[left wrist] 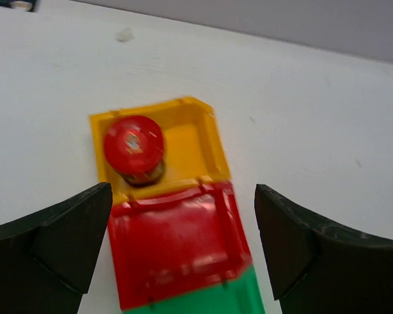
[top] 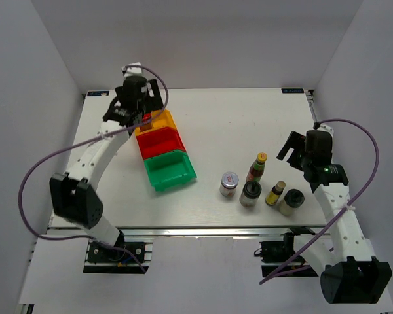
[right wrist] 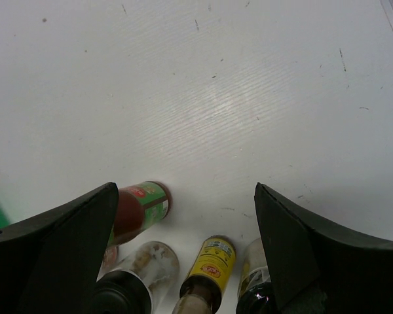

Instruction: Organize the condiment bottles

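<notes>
Red-capped glass jar (left wrist: 134, 147) stood in yellow plastic bin (left wrist: 206, 137); both hands released.

Left hand (left wrist: 182, 196) hung above the bin row, fingers spread wide and grasping nothing; the jar sat upright in the yellow bin's left part, clear of both fingers. Red plastic bin (left wrist: 177, 248) butted against the yellow one, green plastic bin (top: 170, 171) next in line. Right hand (right wrist: 185, 190) was likewise spread and empty, above the white tabletop (top: 236, 124) just beyond the remaining group. That group stood near the front right edge: silver-capped jar (top: 229, 184), black-lidded jar (top: 250, 193), taller slim yellow-capped bottle (top: 257, 167), shorter slim yellow-capped bottle (top: 275, 193), second black-lidded jar (top: 291, 201), all upright and close together.
</notes>
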{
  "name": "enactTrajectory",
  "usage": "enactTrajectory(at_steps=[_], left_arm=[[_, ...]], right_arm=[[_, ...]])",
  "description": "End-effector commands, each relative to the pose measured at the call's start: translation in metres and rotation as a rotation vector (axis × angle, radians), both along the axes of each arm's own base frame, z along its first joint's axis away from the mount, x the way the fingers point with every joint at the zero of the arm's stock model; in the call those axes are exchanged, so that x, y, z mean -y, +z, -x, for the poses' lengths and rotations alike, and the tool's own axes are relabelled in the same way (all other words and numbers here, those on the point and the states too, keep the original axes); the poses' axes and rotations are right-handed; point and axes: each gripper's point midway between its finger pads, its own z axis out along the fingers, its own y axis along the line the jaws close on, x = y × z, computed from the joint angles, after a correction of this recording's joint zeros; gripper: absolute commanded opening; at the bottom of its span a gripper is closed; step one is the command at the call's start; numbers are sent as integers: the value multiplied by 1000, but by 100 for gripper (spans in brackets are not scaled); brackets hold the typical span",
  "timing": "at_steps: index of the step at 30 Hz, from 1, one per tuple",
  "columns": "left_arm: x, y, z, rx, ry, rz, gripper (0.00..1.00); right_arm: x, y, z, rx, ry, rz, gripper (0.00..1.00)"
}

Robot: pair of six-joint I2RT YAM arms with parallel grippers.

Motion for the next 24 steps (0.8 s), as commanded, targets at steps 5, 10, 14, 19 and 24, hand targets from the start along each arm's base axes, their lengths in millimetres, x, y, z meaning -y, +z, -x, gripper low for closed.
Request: enactTrajectory(at_steps=[5,10,14,19,24], left_arm=[[183,-20,121,-12,-669,47,98],[256,-76,185,-126,-921,-44,98],[282,-95,207,-164,-1011,-47,98],[303,-107,231,-197,-1130,-11,98],[304,-126,226,-231,-1083,-65,98]], right_arm=[[1,24,2,77,-7,-9,89],[0,26,2,83,-6,-15,89],[-1,22,1,71,-1,-19,89],[-1,16,1,57,1,-16,89],[-1,14,0,51,0,-14,89]])
